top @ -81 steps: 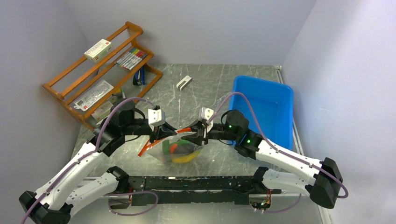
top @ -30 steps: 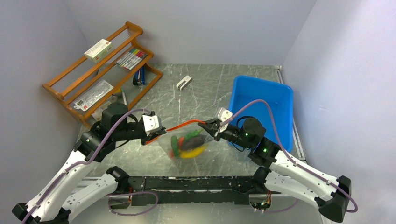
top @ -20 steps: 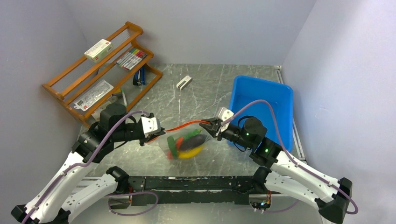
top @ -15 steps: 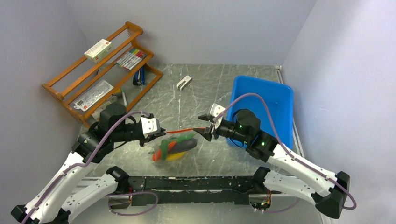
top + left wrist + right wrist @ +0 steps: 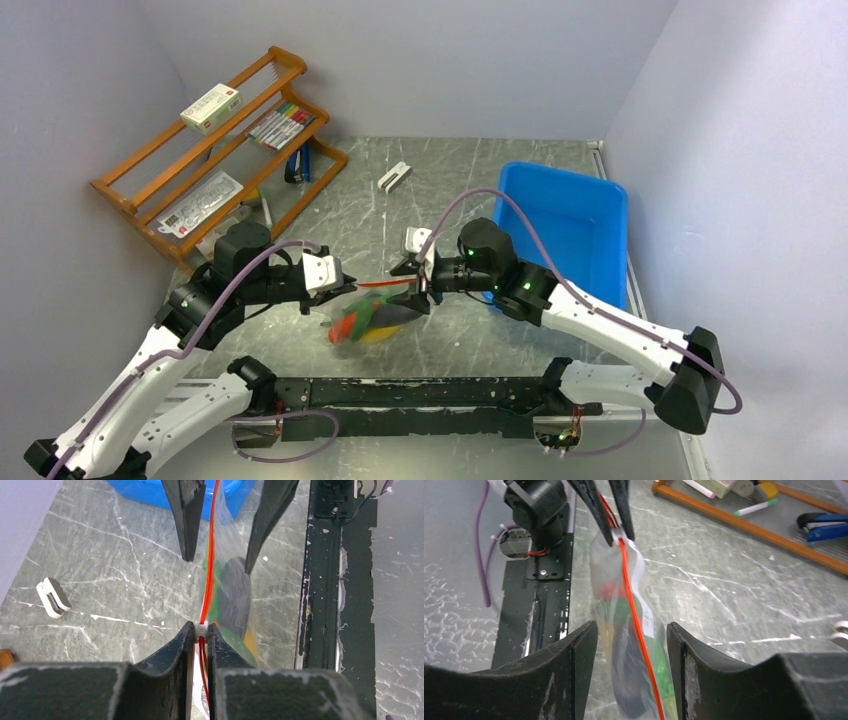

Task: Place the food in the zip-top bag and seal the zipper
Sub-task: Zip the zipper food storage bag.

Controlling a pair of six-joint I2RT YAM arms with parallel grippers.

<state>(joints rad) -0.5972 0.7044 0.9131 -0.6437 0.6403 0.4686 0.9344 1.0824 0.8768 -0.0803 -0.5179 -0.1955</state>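
The zip-top bag [image 5: 372,320] hangs just above the table between the arms, with the food [image 5: 385,315] inside: a dark eggplant [image 5: 235,592], plus green, yellow and red-orange pieces. Its zipper [image 5: 212,545] runs taut as a thin red-orange line. My left gripper [image 5: 200,629] is shut partway along the zipper, at the white slider. My right gripper [image 5: 631,627] is open, and its fingers [image 5: 585,652] straddle the zipper and the bag's upper part without pinching. From above, the right gripper [image 5: 420,288] sits close to the left gripper [image 5: 346,290].
A blue bin [image 5: 565,225] stands at the right, behind the right arm. A wooden rack [image 5: 220,150] with markers and boxes fills the back left. A small white clip [image 5: 394,177] lies at the back centre. The black base rail [image 5: 420,392] runs along the near edge.
My right gripper let go of the zipper's right end, opened, and slid left along the strip towards the left gripper. The bag sagged and swung left. The left gripper held its grip.
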